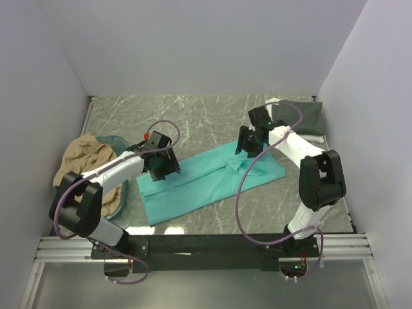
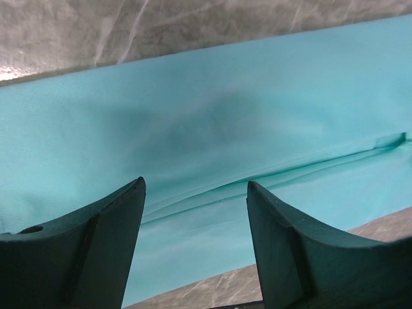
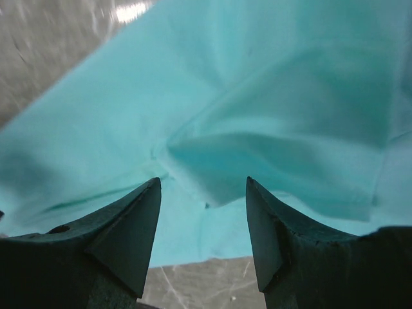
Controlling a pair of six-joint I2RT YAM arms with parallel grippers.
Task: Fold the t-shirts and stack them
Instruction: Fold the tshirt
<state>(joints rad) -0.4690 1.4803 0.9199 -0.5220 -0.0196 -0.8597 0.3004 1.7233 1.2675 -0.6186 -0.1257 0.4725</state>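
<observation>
The teal-green t-shirt (image 1: 206, 180) lies partly folded across the middle of the table. My left gripper (image 1: 162, 166) hovers over its left end, open and empty; the left wrist view shows the cloth (image 2: 212, 135) with a fold line between the fingers. My right gripper (image 1: 247, 143) hovers over the shirt's far right end, open and empty, above a bunched fold (image 3: 257, 148). The tan t-shirt (image 1: 84, 161) lies crumpled at the left. A dark grey t-shirt (image 1: 309, 119) lies at the back right with a bit of white cloth (image 1: 314, 137) under its edge.
A teal plastic basket (image 1: 119, 193) sits at the left under the tan shirt and left arm. Grey marble tabletop (image 1: 193, 116) lies around the shirts, with white walls on three sides.
</observation>
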